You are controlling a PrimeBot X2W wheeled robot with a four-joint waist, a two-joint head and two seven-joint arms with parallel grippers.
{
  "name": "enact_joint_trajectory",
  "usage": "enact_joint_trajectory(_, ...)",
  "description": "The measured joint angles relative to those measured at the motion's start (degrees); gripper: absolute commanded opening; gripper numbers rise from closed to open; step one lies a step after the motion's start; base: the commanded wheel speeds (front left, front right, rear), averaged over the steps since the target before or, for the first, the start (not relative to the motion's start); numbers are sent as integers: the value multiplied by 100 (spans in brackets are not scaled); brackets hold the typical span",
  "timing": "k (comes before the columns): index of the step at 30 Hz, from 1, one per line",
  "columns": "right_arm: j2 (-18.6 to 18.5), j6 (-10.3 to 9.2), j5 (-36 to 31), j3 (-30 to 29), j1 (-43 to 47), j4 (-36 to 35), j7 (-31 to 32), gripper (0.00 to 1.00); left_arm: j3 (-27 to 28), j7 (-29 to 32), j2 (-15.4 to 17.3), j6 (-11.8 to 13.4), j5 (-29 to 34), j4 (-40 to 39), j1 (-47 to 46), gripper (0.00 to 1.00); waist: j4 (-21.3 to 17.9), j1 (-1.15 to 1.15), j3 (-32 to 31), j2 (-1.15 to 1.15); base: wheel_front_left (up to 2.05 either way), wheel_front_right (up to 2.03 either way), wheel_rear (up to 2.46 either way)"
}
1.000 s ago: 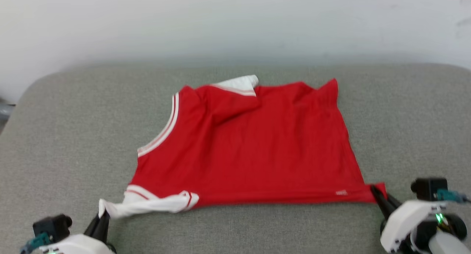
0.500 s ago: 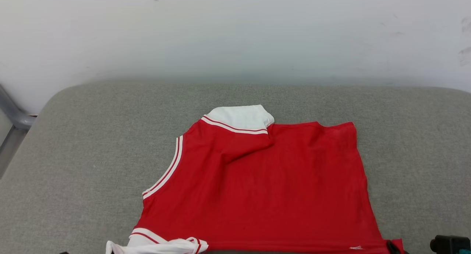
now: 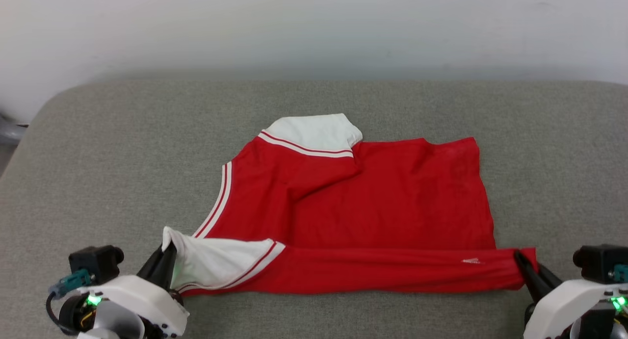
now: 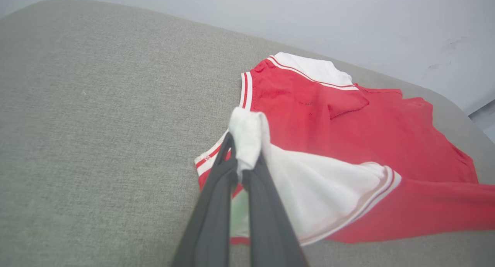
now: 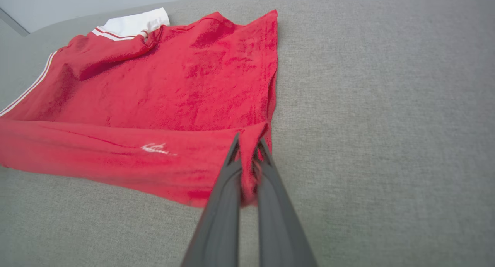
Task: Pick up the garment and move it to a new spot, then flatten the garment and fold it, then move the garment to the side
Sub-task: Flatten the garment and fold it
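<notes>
pinching garment [image 3: 373, 206] corners, jaws clamped (grey cushion [image 3: 98, 157])

1. Head view looks forward and down over the grey surface [image 3: 98, 147].
2. Wrist views sit low, close behind the left tool [image 4: 239, 159] and right tool [image 5: 249, 140], looking along them.
3. All three share the red jersey [image 3: 368, 196].
</notes>
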Motion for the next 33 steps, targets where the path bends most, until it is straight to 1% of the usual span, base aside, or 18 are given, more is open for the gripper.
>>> enact_joint_trajectory(3,-96,0,3,52,-323,92,-10,0,-48,-90,-81,-144,73,310,-437,0,-49,0,218,0,0,0,0)
enact_joint_trajectory(7,-230,0,49,309,-713,339,-74,0,-100,-143,-151,-341,123,717,-901,0,-98,1,526,0,0,0,0)
enact_joint_trajectory(15,-291,-1,175,530,-1215,1066,-501,0,-167,-397,-356,-630,203,1404,-1555,0,-145,1,1045,0,0,0,0)
enact_joint_trajectory(19,-326,-2,194,715,-1379,1468,-748,1,-294,-243,-457,-812,134,1864,-1765,0,-152,1,1185,0,0,0,0)
enact_joint_trajectory(21,-327,-2,278,802,-1472,1637,-847,28,-326,-249,-506,-882,101,2028,-1830,0,-167,0,1204,0,0,0,0)
enact_joint_trajectory(22,-336,-2,278,840,-1500,1714,-911,54,-336,-252,-515,-905,99,2103,-1880,9,-174,0,1200,0,0,0,0)
enact_joint_trajectory(23,-347,-2,289,865,-1527,1786,-973,100,-327,-301,-525,-907,101,2184,-1926,38,-178,0,1190,0,0,0,0)
enact_joint_trajectory(24,-353,-2,311,893,-1555,1862,-1022,100,-323,-325,-541,-907,101,2254,-1953,75,-182,0,1175,0,0,0,0)
enact_joint_trajectory(25,-363,-2,312,950,-1573,1907,-1114,100,-316,-355,-555,-899,102,2330,-1961,100,-185,0,1148,0,0,0,0)
enact_joint_trajectory(31,-354,-3,428,1031,-1646,2018,-2009,100,-245,-548,-543,-871,101,2602,-1964,100,-216,0,912,0,0,0,0)
enact_joint_trajectory(33,-363,-3,420,1025,-1651,2018,-2296,100,-244,-575,-524,-804,112,2633,-1963,100,-220,0,806,0,0,0,0)
